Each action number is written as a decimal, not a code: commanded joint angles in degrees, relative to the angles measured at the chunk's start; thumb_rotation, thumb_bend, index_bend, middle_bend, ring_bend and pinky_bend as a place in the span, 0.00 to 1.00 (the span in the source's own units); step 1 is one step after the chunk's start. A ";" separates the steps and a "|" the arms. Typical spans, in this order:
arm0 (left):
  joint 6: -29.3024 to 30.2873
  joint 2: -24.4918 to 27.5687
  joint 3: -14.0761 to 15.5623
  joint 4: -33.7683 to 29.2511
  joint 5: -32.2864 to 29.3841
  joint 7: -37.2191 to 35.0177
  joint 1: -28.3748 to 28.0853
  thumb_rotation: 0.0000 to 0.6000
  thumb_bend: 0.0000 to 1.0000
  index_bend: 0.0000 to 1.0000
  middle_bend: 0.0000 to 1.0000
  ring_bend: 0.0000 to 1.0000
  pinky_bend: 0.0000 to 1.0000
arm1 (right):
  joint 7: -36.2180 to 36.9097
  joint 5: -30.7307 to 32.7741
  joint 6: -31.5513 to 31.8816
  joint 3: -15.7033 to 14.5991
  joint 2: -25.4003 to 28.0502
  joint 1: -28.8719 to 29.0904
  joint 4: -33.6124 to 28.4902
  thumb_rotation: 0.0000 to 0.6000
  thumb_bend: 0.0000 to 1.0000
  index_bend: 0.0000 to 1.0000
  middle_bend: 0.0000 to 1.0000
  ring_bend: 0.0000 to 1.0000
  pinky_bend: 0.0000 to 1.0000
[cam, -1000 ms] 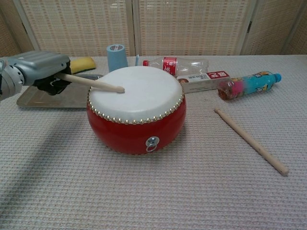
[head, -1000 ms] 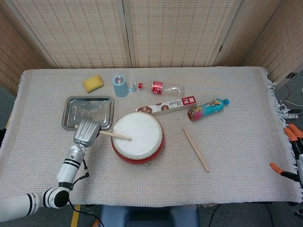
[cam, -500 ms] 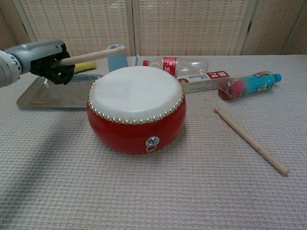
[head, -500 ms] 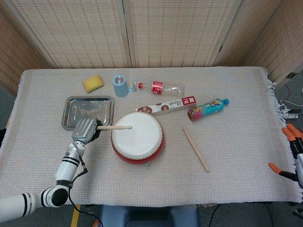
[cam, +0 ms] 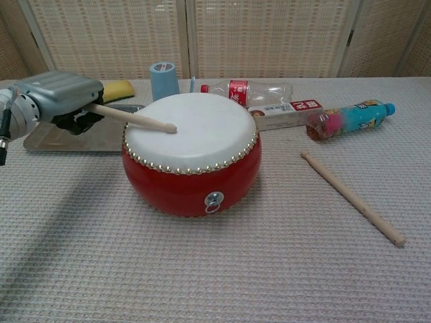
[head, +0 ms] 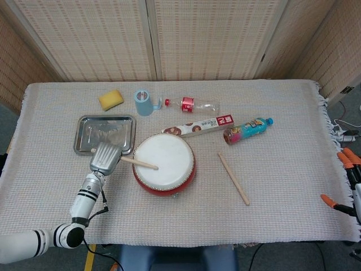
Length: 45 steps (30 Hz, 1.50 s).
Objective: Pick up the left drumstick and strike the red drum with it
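The robot's left arm reaches in from the near left corner of the table, its white forearm with black bands angling up and away from the front edge toward the silver-grey left hand [head: 105, 157]. That hand [cam: 59, 95] sits palm down, dark fingers curled under the metal back, clamped round the thin end of a pale wooden drumstick [cam: 131, 118]. The right hand is partly in sight at the far right edge.

A staged lab bench is showing: woven screens [head: 197, 36] are standing behind a cloth-covered table [head: 282, 186], cables [head: 347, 135] trailing at right.
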 commanded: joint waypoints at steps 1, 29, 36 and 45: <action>-3.79 3.23 -6.16 -6.93 -2.05 -23.27 2.68 1.00 0.92 1.00 1.00 1.00 1.00 | -0.05 -0.05 -0.09 -0.01 -0.06 0.07 -0.02 1.00 0.00 0.00 0.00 0.00 0.00; -6.84 5.80 -11.19 -11.16 -7.03 -30.81 4.03 1.00 0.91 1.00 1.00 1.00 1.00 | -0.04 0.16 -0.21 0.04 -0.34 0.10 0.16 1.00 0.00 0.00 0.00 0.00 0.00; -4.16 3.59 -5.95 -6.62 -2.77 -22.53 1.71 1.00 0.91 1.00 1.00 1.00 1.00 | 0.04 0.27 -0.41 0.06 -0.48 0.19 0.33 1.00 0.00 0.00 0.00 0.00 0.00; 2.30 -2.35 3.23 4.38 3.91 2.66 -1.86 1.00 0.91 1.00 1.00 1.00 1.00 | 0.37 0.52 -0.60 0.05 -0.41 0.15 0.51 1.00 0.00 0.00 0.00 0.00 0.00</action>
